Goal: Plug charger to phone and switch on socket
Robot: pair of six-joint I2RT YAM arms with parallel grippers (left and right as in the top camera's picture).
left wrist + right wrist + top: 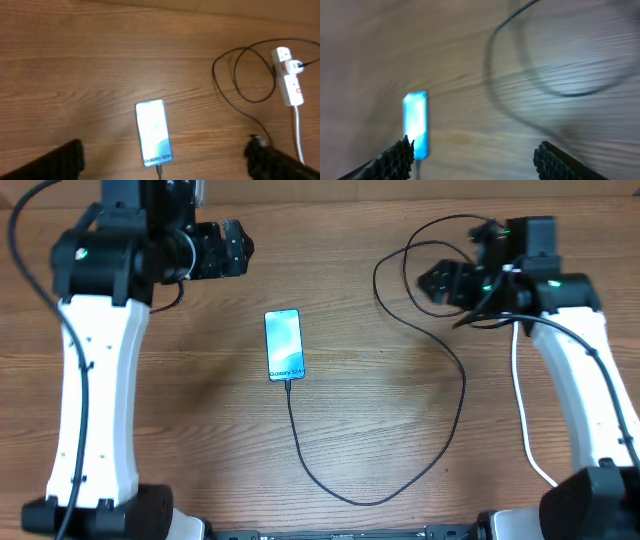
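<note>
My left fingers (64,161) are spread wide and hold nothing. They frame the lower corners of the left wrist view, hanging above the counter (75,60). Between them and a little ahead lies the phone (154,132), flat, screen lit, touched by neither finger. I read that pose as a stand-off: the charger cable (372,500) already meets the phone's lower edge, so the plugging looks done and this arm has no work there.

My right fingers (395,159) are parted and empty too. That view is smeared, showing only the phone off to the left and a loop of cable ahead.

The socket (288,75) lies at the far right of the counter, well apart from the phone. What looks like a white plug with a dark cable sits in it, and the socket's thick white cord (298,135) trails away. From overhead the right arm covers that spot, so I cannot tell how near those fingers are to the switch. I judge the switch is what remains.
</note>
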